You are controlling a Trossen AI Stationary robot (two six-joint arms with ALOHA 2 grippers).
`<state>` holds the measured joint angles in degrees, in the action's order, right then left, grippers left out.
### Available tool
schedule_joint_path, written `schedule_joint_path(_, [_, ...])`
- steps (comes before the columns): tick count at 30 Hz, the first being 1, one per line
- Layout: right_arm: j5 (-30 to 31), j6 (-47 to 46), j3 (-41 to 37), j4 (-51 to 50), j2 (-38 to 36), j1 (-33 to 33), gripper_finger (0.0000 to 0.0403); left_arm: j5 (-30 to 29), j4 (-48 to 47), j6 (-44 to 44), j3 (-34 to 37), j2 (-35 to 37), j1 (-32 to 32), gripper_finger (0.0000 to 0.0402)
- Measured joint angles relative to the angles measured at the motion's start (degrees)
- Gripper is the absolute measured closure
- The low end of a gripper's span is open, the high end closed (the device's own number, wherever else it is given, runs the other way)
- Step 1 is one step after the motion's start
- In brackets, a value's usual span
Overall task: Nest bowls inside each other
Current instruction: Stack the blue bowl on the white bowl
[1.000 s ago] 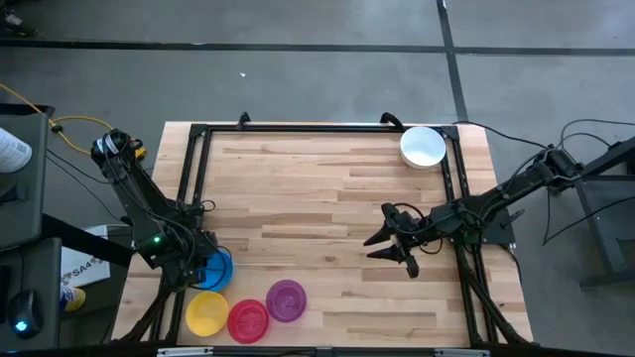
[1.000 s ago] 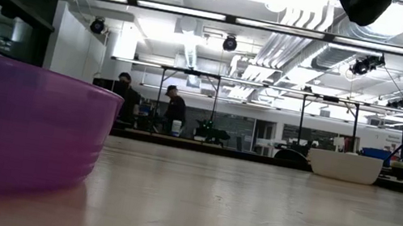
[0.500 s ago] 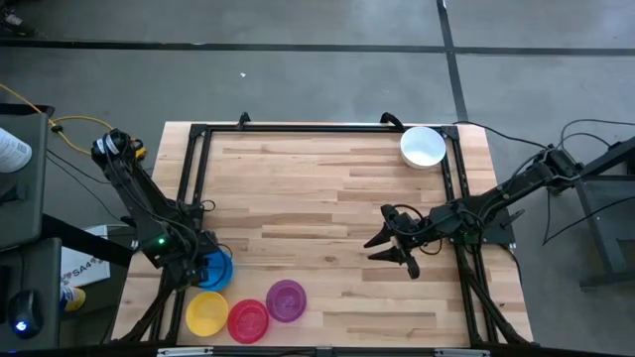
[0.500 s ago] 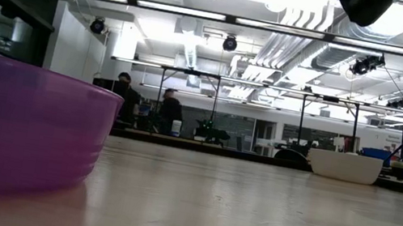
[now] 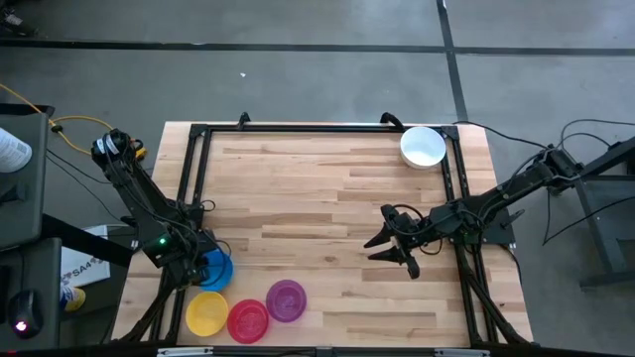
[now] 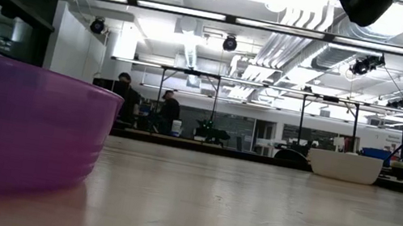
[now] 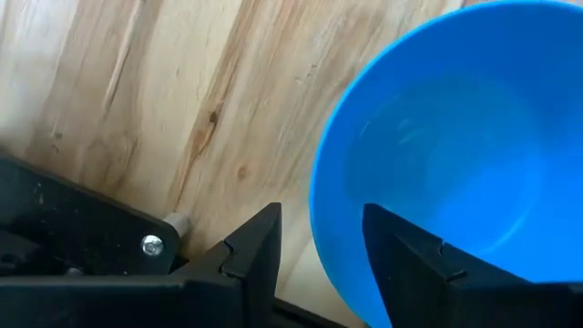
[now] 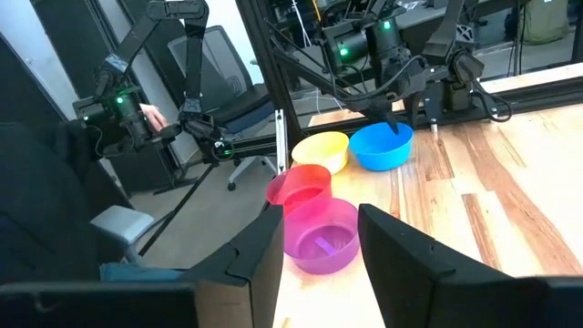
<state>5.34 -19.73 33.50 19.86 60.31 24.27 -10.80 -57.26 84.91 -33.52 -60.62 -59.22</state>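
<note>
Left gripper (image 5: 203, 266) open, right gripper (image 5: 389, 247) open, only the left one low.

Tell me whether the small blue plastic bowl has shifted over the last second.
No. In the high view the small blue plastic bowl sits in the same spot beside the black frame rail, with the left gripper at its rim.

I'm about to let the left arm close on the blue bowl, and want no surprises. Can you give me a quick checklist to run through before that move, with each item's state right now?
1. Left gripper open: ok.
2. Its fingers straddle the blue bowl rim, one inside, one outside: ok.
3. Blue bowl empty: ok.
4. Red bowl and purple bowl lie apart from the blue one, but the yellow bowl sits right against it: not ok.
5. Right gripper open, well away over mid-table: ok.
6. White bowl untouched at the far right corner: ok.
</note>
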Motion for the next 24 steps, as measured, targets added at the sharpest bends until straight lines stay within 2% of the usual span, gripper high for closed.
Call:
schedule_joint_path(13, [0.0,0.0,0.0,0.0,0.0,0.0,0.0267,4.0,-0.3,6.8,0.0,0.0,0.0,0.0253])
schedule_joint_path(24, [0.0,0.0,0.0,0.0,0.0,0.0,0.0267,4.6,-0.1,7.2,0.0,0.0,0.0,0.0347])
